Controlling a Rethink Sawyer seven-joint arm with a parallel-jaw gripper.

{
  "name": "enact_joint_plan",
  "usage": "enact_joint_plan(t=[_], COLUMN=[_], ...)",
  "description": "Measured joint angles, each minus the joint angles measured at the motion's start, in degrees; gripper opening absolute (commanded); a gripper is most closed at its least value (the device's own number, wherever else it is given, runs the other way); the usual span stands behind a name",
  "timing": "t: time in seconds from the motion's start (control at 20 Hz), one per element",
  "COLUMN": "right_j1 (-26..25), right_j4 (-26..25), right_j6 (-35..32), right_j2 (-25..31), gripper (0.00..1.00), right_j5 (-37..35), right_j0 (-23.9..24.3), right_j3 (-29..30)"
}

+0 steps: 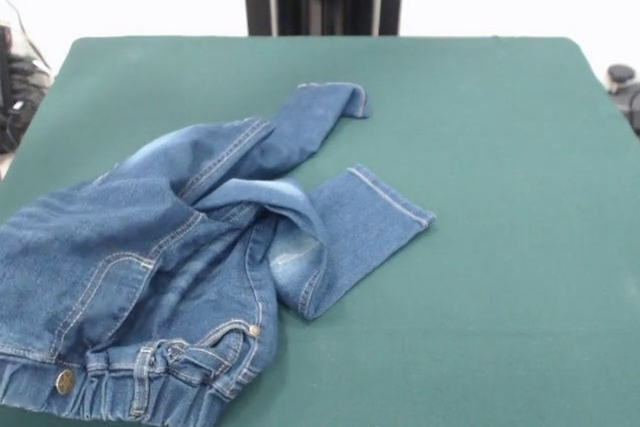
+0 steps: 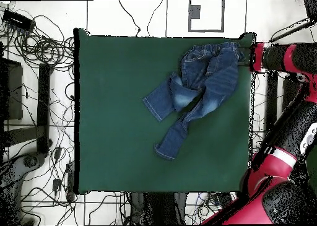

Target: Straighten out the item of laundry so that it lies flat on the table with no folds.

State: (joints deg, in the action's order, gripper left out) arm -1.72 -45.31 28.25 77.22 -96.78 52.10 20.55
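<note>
Lying crumpled toward one corner of the table [image 1: 500, 277], the jeans [image 1: 150, 257] fill the near left of the front view: the gathered waistband with its metal button [image 1: 65, 381] sits at the table's edge, one leg runs up toward the middle, and the other is doubled across it so its hem [image 1: 392, 197] points right, which is the fold the task still has to undo. No gripper shows in this view. From overhead, the jeans [image 2: 201, 81] sit at the upper right of the green cover, waistband against the top edge, legs crossing toward the centre. The red arm [image 2: 278, 56] hangs off the table's right side beside the waistband; its gripper is too dim to make out clearly, so I cannot tell whether it is apart, together, or touching the denim.
</note>
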Motion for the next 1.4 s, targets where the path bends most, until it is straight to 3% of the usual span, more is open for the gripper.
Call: enact_joint_plan(t=[0.2,0.55,0.85,1.05,1.4], right_j1=[1.7,9.8,17.0,22.0,27.6], right_j4=[0.5,1.7,3.4,4.0,4.0], right_j6=[0.1,2.4,2.4,2.4,2.4], right_j2=[-0.4,-1.9,-3.7,-5.4,-7.7], gripper=[1.00,1.00,1.00,1.00,1.00], right_j5=[0.0,1.4,6.9,12.2,17.4], right_j0=[0.4,3.3,8.2,12.1,14.2], right_j3=[1.1,7.7,18.3,28.3,39.5])
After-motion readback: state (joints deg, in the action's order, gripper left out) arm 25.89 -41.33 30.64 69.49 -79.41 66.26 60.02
